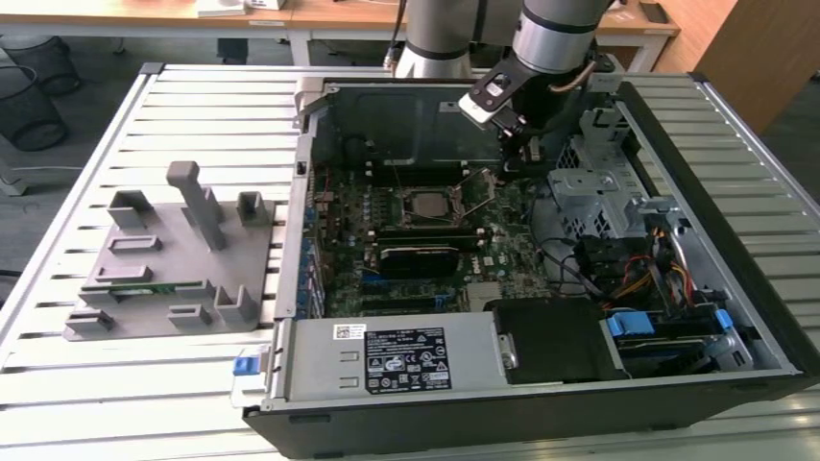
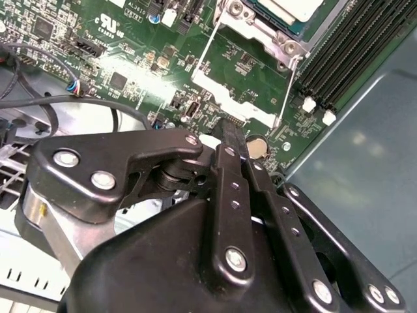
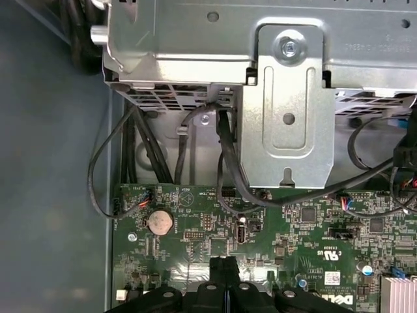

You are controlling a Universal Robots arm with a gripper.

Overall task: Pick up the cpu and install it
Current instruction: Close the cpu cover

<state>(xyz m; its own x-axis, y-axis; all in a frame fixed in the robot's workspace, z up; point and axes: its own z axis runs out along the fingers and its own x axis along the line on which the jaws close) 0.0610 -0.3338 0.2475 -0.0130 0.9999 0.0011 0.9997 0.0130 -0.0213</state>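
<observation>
One gripper (image 2: 229,128), fingers pressed together and empty, low over motherboard (image 2: 130,39), cpu (image 2: 290,6) lying in socket (image 2: 257,26) nearby

Silver tubular arm (image 1: 560,29), black linked end effector (image 2: 229,130) (silver screws (image 2: 235,259))

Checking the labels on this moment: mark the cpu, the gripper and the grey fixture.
cpu (image 2: 287,6): second wrist view, on its silver top.
gripper (image 3: 225,262): first wrist view, where its shut fingertips meet.
grey fixture (image 1: 167,261): exterior view, on its flat base.
</observation>
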